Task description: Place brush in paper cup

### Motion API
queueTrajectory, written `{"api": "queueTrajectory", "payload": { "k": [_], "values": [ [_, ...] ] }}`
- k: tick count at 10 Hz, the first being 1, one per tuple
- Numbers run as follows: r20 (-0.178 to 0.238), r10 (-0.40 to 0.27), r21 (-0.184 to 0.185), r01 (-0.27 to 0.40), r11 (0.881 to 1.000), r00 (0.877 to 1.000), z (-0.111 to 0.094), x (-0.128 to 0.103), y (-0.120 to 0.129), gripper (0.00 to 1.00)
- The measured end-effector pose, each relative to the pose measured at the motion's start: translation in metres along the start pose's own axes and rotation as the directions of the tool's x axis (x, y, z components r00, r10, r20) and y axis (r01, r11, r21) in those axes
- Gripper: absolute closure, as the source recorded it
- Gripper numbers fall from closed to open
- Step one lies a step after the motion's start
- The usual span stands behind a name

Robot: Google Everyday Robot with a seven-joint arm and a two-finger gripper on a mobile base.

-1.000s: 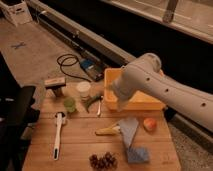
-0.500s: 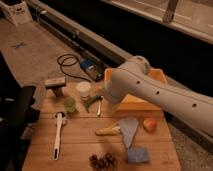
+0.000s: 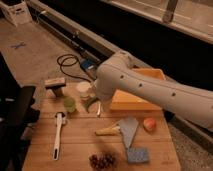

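Brush [image 3: 57,135] lies unmoved at the near left of the wooden table [image 3: 80,150], nearer than the paper cup [image 3: 69,104]. The gripper [image 3: 98,108], jaws spread and empty, has shifted left and is now just right of the cup.

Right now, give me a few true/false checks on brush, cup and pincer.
The brush is in the cup. False: it lies flat on the board, in front of the cup.
The pincer holds the brush. False: it hangs open just right of the cup, apart from the brush.
The yellow tub sits right of the cup. True.
Grapes lie near the board's front edge. True.
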Motion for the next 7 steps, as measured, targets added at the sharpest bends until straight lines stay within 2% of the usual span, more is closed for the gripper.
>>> {"api": "queueTrajectory", "payload": {
  "k": [2, 4, 6, 7],
  "values": [
    [0.044, -0.079, -0.037, 0.081, 0.996, 0.996, 0.034, -0.025, -0.028, 0.27],
    [0.101, -0.154, -0.072, 0.161, 0.984, 0.983, 0.07, -0.05, -0.047, 0.27],
    [0.184, -0.227, -0.098, 0.247, 0.964, 0.956, 0.109, -0.083, -0.062, 0.27],
    [0.224, -0.243, -0.099, 0.27, 0.958, 0.944, 0.121, -0.096, -0.064, 0.27]
  ]
}}
